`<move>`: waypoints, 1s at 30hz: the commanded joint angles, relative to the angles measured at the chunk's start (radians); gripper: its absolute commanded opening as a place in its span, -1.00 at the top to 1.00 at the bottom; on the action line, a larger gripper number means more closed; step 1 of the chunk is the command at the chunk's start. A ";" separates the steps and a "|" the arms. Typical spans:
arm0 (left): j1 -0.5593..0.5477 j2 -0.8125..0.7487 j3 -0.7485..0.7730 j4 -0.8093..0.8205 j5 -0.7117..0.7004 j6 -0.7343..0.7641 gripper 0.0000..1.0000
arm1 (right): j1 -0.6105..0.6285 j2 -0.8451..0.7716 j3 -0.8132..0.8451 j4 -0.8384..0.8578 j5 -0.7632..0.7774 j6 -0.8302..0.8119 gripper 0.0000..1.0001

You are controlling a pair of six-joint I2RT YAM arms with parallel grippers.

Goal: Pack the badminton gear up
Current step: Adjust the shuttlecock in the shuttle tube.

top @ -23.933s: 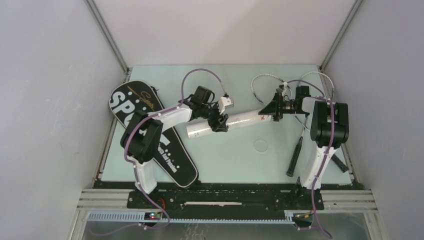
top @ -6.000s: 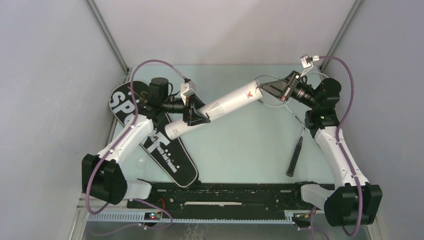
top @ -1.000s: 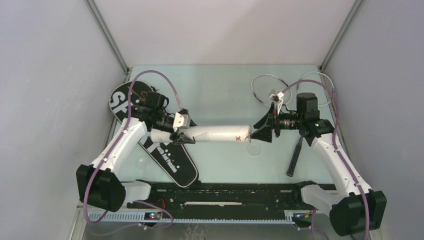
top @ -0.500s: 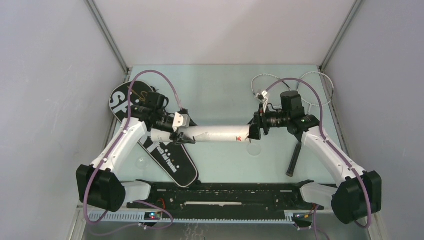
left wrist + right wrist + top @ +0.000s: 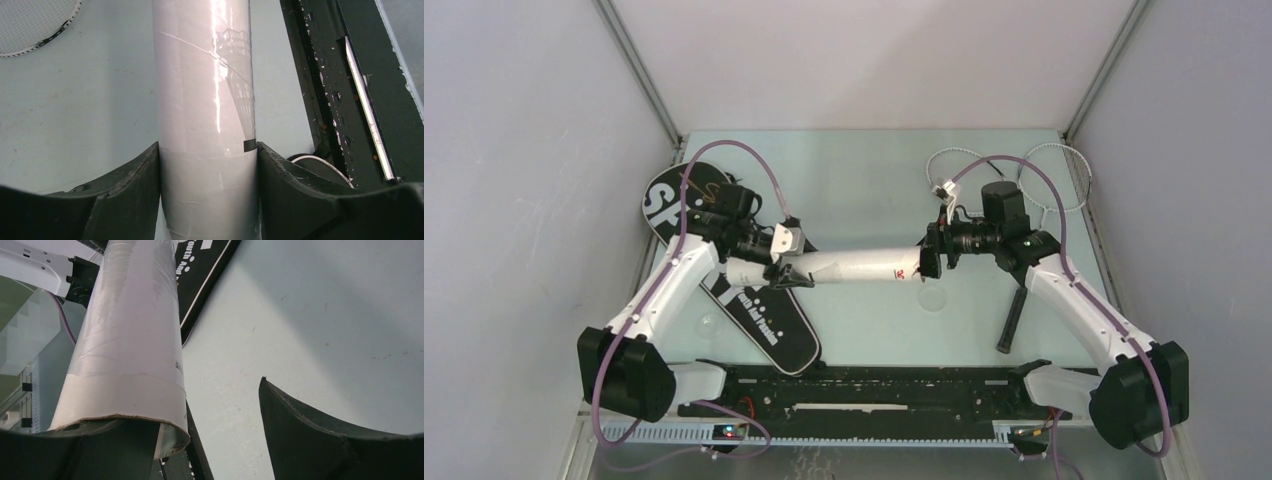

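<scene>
Op: Big things first. Where does it all lie?

Obs: Your pale green table [image 5: 864,165] carries everything. The black racquet-shaped bag [image 5: 759,318] lies flat on your left, running from the far left corner down towards the near edge. It has white lettering, with an "S" readable at the far end. Your left arm crosses the rest.

Op: Tube?

Obs: The long white tube [image 5: 854,266] is off the table, roughly level, running left to right across the middle between your two arms. Its left end hangs over the bag. Its right end is open, and the cardboard rim shows in the right wrist view.

Op: Racquets?

Obs: Far right, near the back edge. One racquet head [image 5: 946,165] sits towards the middle and the other racquet head [image 5: 1069,170] is by the wall. Your right arm's cable partly crosses both. A black handle [image 5: 1012,320] lies beside your right arm, pointing at the near edge. Can't tell which head it belongs to.

Op: Grip state?

Obs: Your left gripper [image 5: 786,272] is clamped on the tube near its left end, with both fingers [image 5: 125,200] flush against its sides. Your right gripper [image 5: 927,262] stands at the tube's right end with jaws apart. The tube mouth sits at one finger. The other finger [image 5: 310,430] is well clear, with bare table showing between. That is not a hold.

Op: Anything small?

Obs: A faint clear ring [image 5: 934,297] lies on the table just below the tube's right end. Can't tell what it is.
</scene>
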 commanded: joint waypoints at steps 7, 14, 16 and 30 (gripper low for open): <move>-0.015 -0.007 0.003 0.037 0.102 -0.019 0.23 | -0.078 -0.099 -0.036 0.129 -0.047 0.031 -0.58; -0.015 -0.007 0.008 0.039 0.099 -0.022 0.23 | -0.164 -0.144 -0.027 0.016 -0.146 -0.039 -0.58; -0.015 -0.001 0.013 0.038 0.102 -0.024 0.24 | -0.167 -0.147 -0.027 -0.001 -0.125 -0.045 -0.53; -0.015 -0.003 0.017 0.039 0.107 -0.030 0.24 | -0.122 -0.143 -0.035 -0.002 -0.016 -0.037 -0.28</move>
